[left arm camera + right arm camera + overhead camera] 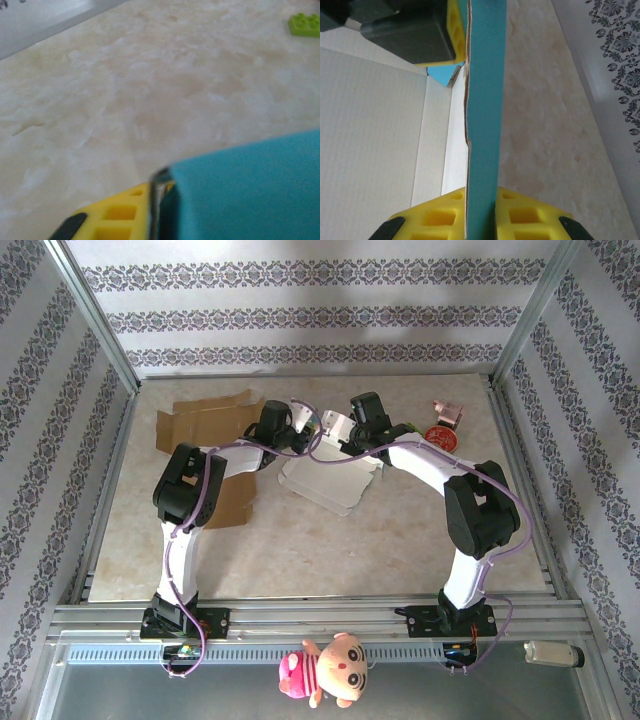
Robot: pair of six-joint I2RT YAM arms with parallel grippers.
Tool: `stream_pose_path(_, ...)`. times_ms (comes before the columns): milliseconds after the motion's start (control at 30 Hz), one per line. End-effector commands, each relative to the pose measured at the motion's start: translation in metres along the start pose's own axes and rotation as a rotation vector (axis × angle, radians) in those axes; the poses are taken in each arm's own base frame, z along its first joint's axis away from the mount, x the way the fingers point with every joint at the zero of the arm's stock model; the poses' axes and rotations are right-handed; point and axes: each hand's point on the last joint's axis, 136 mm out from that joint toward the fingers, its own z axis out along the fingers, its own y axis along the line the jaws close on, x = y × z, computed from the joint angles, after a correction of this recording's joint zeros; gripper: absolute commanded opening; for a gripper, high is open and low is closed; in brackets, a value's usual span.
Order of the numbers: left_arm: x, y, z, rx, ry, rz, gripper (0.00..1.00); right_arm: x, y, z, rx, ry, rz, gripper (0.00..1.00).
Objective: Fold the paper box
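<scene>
Standing paper box wall (485, 125) between jaws

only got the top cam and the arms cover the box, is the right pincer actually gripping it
Observer: Yes, the right pincer is shut on an upright teal wall of the paper box, with a yellow finger on each side.
Operator: and the left one
Observer: The left pincer is shut on that same teal wall, farther along it from the right one.
</scene>
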Motion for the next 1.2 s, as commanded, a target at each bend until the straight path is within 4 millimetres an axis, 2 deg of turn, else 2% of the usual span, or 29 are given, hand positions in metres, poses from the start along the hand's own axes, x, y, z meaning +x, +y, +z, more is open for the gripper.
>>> stream_pose_path(0,0.000,0.016,0.008,-0.100,0.033,-0.014,0.00,-0.004,0.022,0.003,-0.096,-0.013,-0.001,0.16)
stream_pose_path(167,0.002,0.033,0.006,-0.222,0.061,-0.024,0.00,-0.006,0.024,0.003,-0.105,-0.023,0.023,0.17)
stream_pose_path(233,0.004,0.034,0.007,-0.233,0.069,-0.024,0.00,-0.008,0.026,0.002,-0.112,-0.036,0.031,0.17)
stream_pose_path(300,0.004,0.033,0.010,-0.227,0.081,-0.024,0.11,-0.010,0.027,0.001,-0.118,-0.045,0.034,0.17)
stream_pose_path(333,0.004,0.033,0.011,-0.224,0.089,-0.023,0.11,-0.010,0.028,0.001,-0.119,-0.046,0.034,0.17)
stream_pose_path(367,0.003,0.034,0.012,-0.223,0.093,-0.024,0.10,-0.011,0.027,0.001,-0.119,-0.048,0.036,0.17)
stream_pose_path(433,0.003,0.035,0.015,-0.228,0.107,-0.026,0.00,-0.013,0.026,0.000,-0.118,-0.053,0.035,0.17)
stream_pose_path(533,0.005,0.036,0.017,-0.228,0.127,-0.038,0.00,-0.015,0.025,-0.001,-0.115,-0.060,0.038,0.17)
stream_pose_path(600,0.001,0.030,0.013,-0.199,0.118,-0.061,0.00,-0.016,0.024,-0.003,-0.111,-0.061,0.040,0.18)
stream_pose_path(667,-0.005,0.021,0.003,-0.162,0.085,-0.098,0.02,-0.015,0.024,-0.003,-0.108,-0.058,0.033,0.18)
stream_pose_path(733,-0.010,0.013,-0.009,-0.124,0.067,-0.140,0.34,-0.013,0.023,-0.003,-0.104,-0.053,0.023,0.18)
stream_pose_path(767,-0.012,0.007,-0.016,-0.103,0.060,-0.156,0.45,-0.013,0.023,-0.003,-0.103,-0.052,0.014,0.18)
stream_pose_path(833,-0.014,-0.001,-0.032,-0.077,0.042,-0.191,0.56,-0.012,0.021,-0.003,-0.098,-0.050,0.000,0.18)
stream_pose_path(1000,-0.018,-0.015,-0.078,-0.053,0.005,-0.282,0.61,-0.016,0.016,-0.003,-0.093,-0.061,-0.023,0.18)
stream_pose_path(1167,-0.039,-0.018,-0.139,-0.050,-0.065,-0.483,0.63,-0.020,0.017,0.002,-0.116,-0.071,-0.063,0.18)
